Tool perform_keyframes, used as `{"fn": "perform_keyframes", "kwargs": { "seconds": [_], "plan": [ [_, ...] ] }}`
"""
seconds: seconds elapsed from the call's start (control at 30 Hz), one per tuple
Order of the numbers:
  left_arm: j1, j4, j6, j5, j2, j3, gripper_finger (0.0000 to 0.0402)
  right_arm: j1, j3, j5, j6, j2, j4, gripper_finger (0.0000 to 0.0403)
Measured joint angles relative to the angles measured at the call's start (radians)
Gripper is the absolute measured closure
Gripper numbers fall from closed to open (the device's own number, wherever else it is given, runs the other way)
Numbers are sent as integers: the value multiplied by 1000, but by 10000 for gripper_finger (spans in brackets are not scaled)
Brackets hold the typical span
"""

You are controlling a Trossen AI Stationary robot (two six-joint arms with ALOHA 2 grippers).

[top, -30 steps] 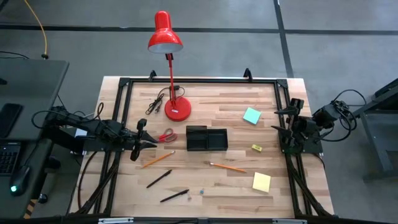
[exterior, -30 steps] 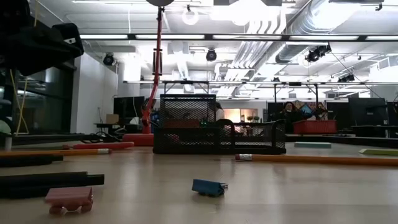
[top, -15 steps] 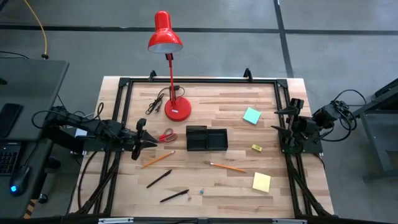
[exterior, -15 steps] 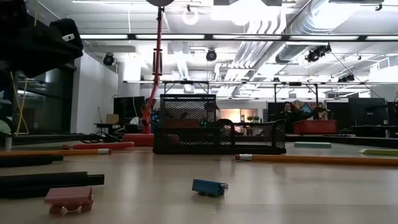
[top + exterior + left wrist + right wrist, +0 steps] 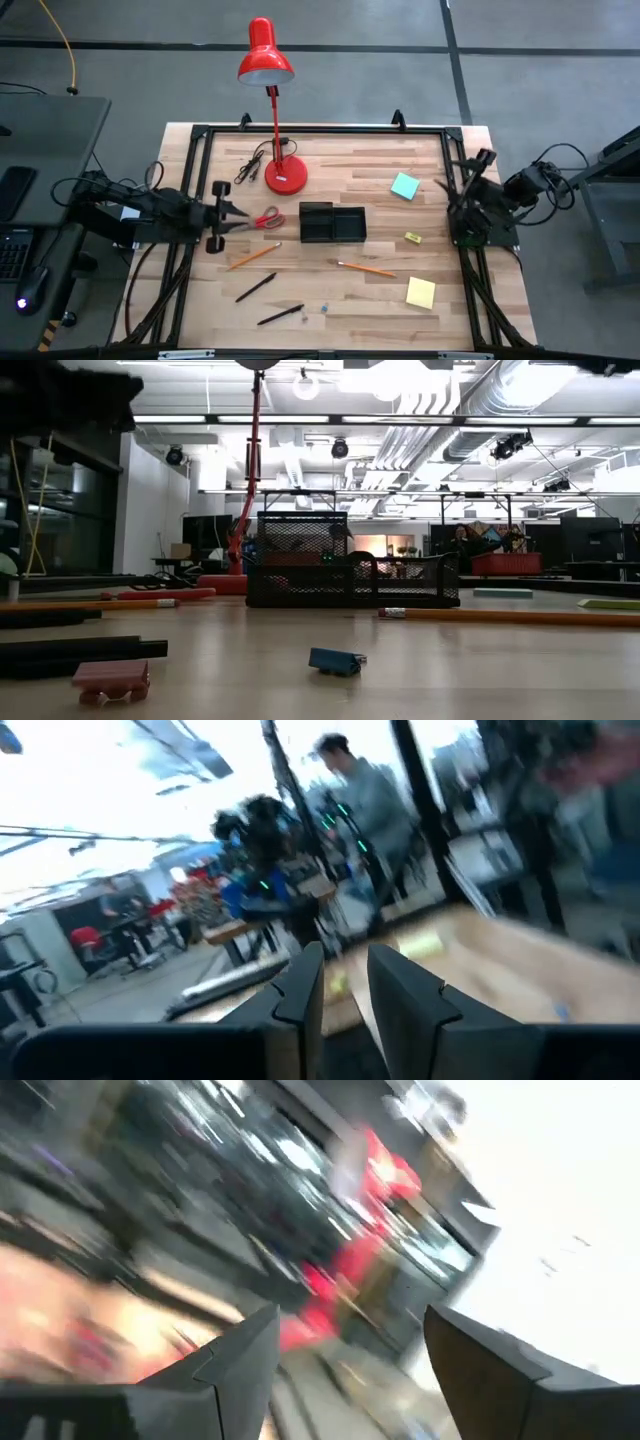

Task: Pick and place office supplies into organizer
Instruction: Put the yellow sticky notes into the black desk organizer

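Observation:
In the high view the black two-compartment organizer (image 5: 333, 222) stands mid-table. The red-handled scissors (image 5: 266, 218) lie just left of it. My left gripper (image 5: 232, 216) hovers beside the scissors' handles, open by a narrow gap (image 5: 346, 988) and touching nothing. Two orange pencils (image 5: 253, 255) (image 5: 367, 269) and two black pens (image 5: 256, 287) (image 5: 280, 315) lie toward the near edge. The teal pad (image 5: 405, 186), tiny yellow block (image 5: 413, 237) and yellow pad (image 5: 421, 292) lie flat on the right. My right gripper (image 5: 478, 165) is open (image 5: 350, 1360) at the right edge, holding nothing.
The red desk lamp's base (image 5: 285, 176) and a black cord (image 5: 250, 166) sit behind the scissors, and the lamp head (image 5: 265, 55) reaches past the far edge. A small blue item (image 5: 335, 660) and a pink one (image 5: 110, 680) lie near the near edge. A black frame (image 5: 320, 130) borders the table.
My left gripper has risen and tipped up to level, climbing to the top of the low view; it stays beside the scissors. My right gripper has swung toward the far edge, and its wrist view is blurred with motion. No object has moved.

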Motion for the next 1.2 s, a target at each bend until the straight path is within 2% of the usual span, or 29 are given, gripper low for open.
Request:
{"fn": "perform_keyframes", "kwargs": {
  "seconds": [0.13,0.23,0.37,0.6,0.7,0.9,1.07,1.2],
  "plan": [
    [0,84,-3,-11,0,0,328,0,0,227,0,0,19,165],
    [0,109,-2,-19,0,0,328,0,0,305,79,0,3,165],
    [0,109,-3,-56,0,0,328,0,0,331,146,0,1,165],
    [0,109,-61,-81,0,0,328,0,0,307,163,1,3,165],
    [0,121,-119,-76,0,0,328,0,0,234,412,1,6,165],
    [0,258,-354,-73,0,0,328,0,0,-75,1231,1,-5,165],
    [0,350,-395,-119,0,0,328,0,-8,-308,1557,29,20,165],
    [0,382,-452,-159,0,0,328,0,-8,-339,1783,104,81,165]
  ]
}}
